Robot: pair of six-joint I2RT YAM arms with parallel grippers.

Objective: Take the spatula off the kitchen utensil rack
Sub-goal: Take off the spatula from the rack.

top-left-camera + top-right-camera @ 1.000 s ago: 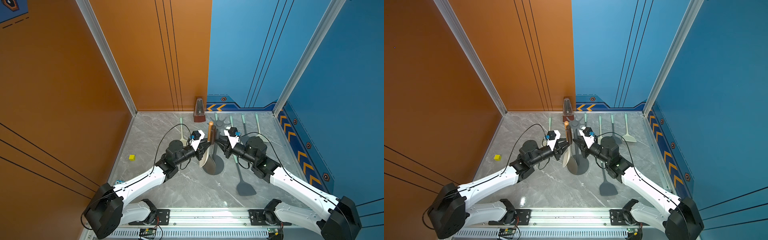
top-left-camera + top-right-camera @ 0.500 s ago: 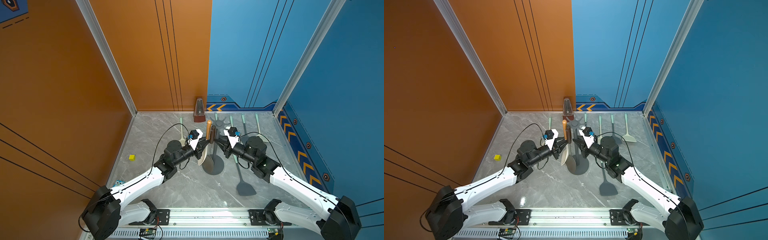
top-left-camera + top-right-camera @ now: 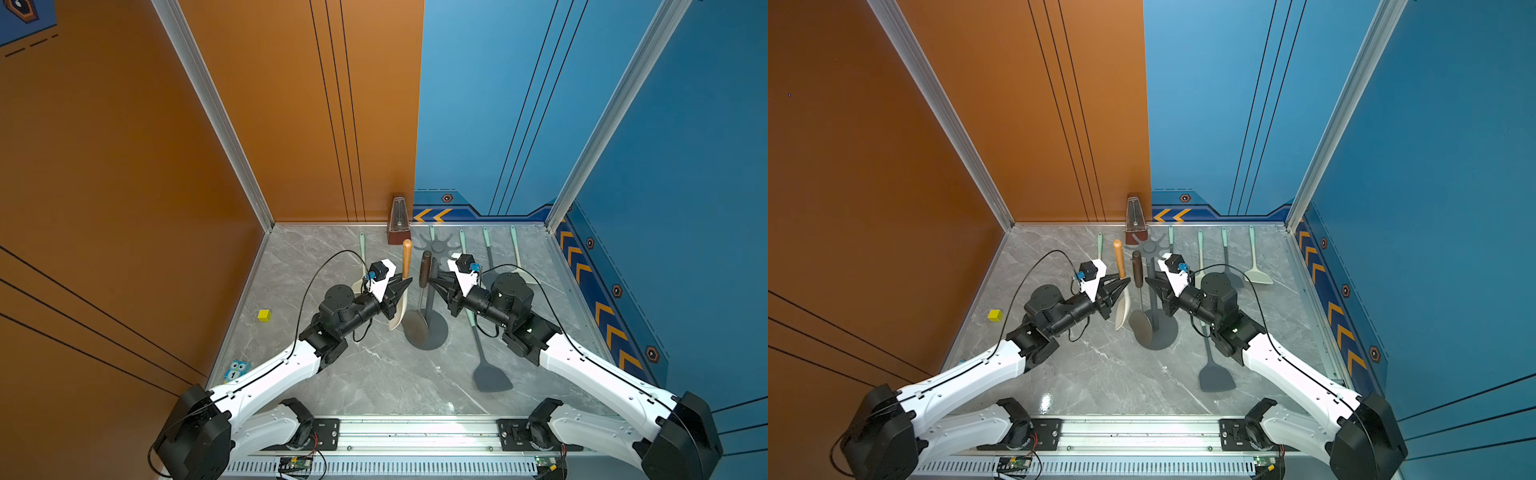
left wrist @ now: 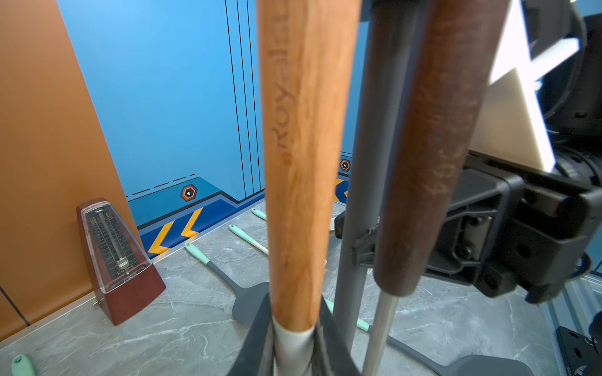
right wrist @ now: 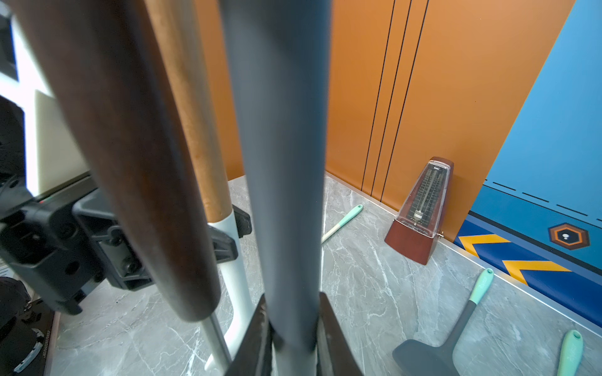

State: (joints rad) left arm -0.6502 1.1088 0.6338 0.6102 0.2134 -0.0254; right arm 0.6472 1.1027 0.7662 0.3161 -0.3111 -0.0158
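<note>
Left wrist view shows the left tool [image 4: 294, 328] closed tight on the white neck of the spatula [image 4: 303, 146], just under its light wooden handle, which stands upright. Just beside the handle rises the grey pole of the utensil rack [image 4: 366, 156]. Next to that hangs a dark-handled utensil [image 4: 433, 156] on a thin metal shaft.

Right wrist view has the right tool [image 5: 291, 325] clamped on the rack's pole, one finger on each side, between crown and base.

Both top views show the two arms meeting at the rack from opposite sides. The rack stands on its round base near the middle of the grey marble counter [image 3: 374, 374]. The spatula's cream head points down, just beside that base. Its handle top is near the star-shaped crown, and I cannot tell whether it is hooked on a prong.

Farther out, a dark grey turner [image 3: 492, 376] lies flat by the right arm. Several mint-handled utensils [image 3: 513, 245] lie along the back. A metronome [image 3: 398, 224] stands against the back wall, and a yellow block [image 3: 263, 315] sits off to the left.
</note>
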